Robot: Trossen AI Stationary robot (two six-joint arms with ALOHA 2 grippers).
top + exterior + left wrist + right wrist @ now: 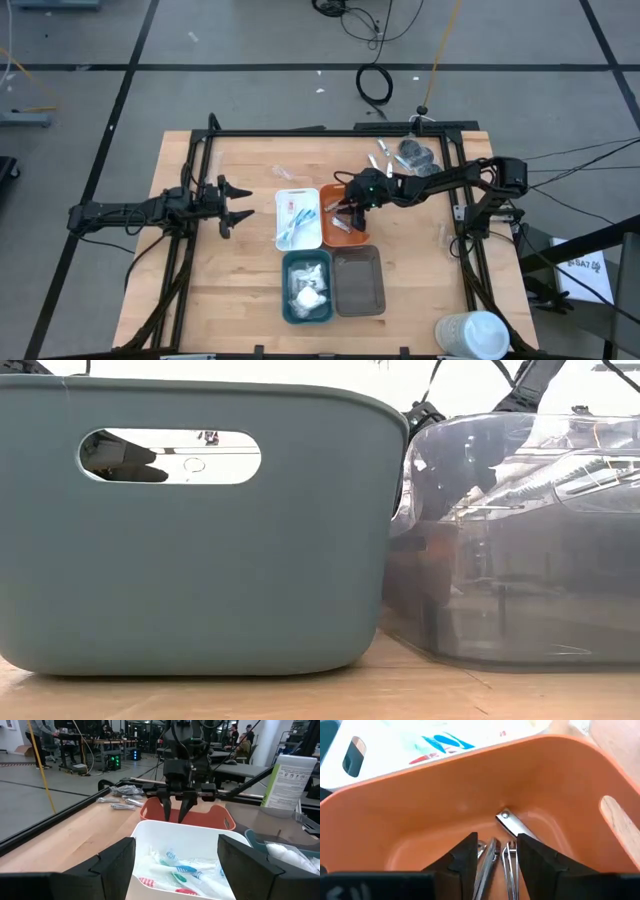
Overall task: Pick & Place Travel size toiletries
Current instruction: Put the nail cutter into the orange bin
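Note:
My right gripper [350, 205] hangs open over the orange tray [341, 236], fingers pointing down into it. In the right wrist view its fingers [467, 855] stand on either side of silver metallic pieces [512, 826] lying on the tray floor. I cannot see that they touch any. From the left wrist view the same gripper [175, 816] holds nothing. My left gripper [240, 201] waits open, left of the white tray [297, 200], which holds pink and blue sticks [182, 870]. White sachets [308, 290] lie in the teal tray.
More silver and dark grey pieces [415, 155] lie on the table near its far right corner. The grey tray [358, 285] sits beside the teal tray [290, 262] near the front edge. The teal tray [200, 530] and the grey tray [520, 540] fill the low view. A big white cup [472, 334] stands at the near right corner.

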